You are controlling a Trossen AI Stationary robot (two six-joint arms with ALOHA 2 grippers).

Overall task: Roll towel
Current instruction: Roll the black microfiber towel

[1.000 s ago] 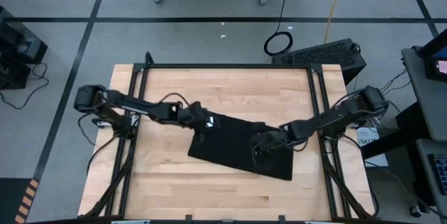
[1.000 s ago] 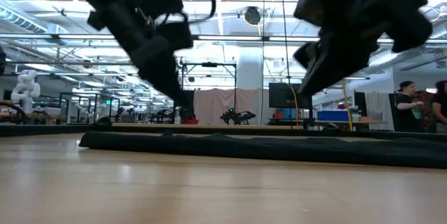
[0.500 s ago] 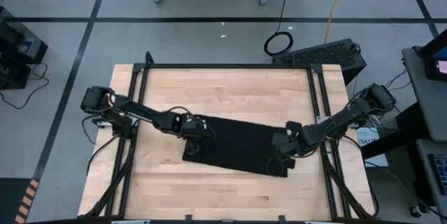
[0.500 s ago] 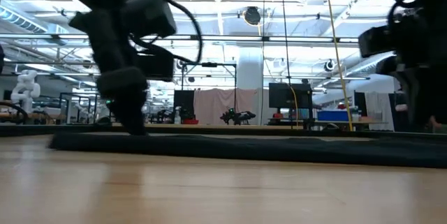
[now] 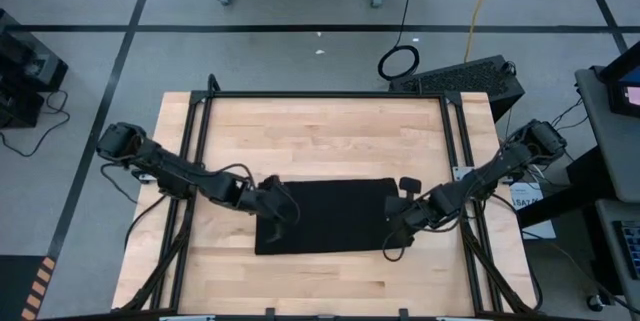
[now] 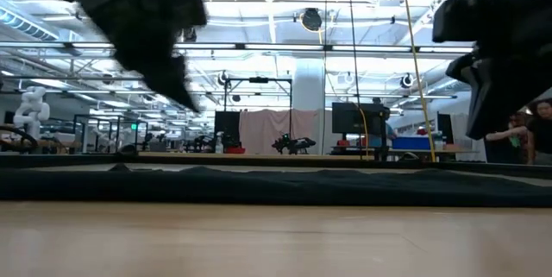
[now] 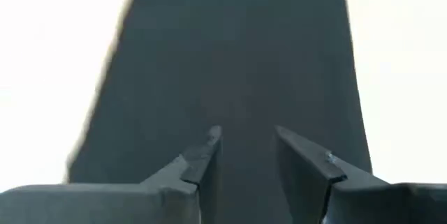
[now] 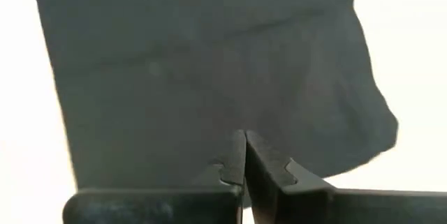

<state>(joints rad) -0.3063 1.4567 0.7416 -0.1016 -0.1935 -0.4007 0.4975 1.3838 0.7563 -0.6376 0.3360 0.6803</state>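
Left gripper (image 5: 283, 211) is seen from above at the towel (image 5: 325, 216), now squared toward the table's near edge; right gripper (image 5: 395, 243) is shut. Low view: cloth lies flat. Wrist views: left fingers (image 7: 202, 161) narrowly parted, holding nothing; rolling remains unstarted.

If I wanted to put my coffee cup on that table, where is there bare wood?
The widest bare wood lies between the towel and the table's far edge. A narrower strip runs along the near edge. The towel's two ends are crowded: the left pincer at one, the right pincer at the other.
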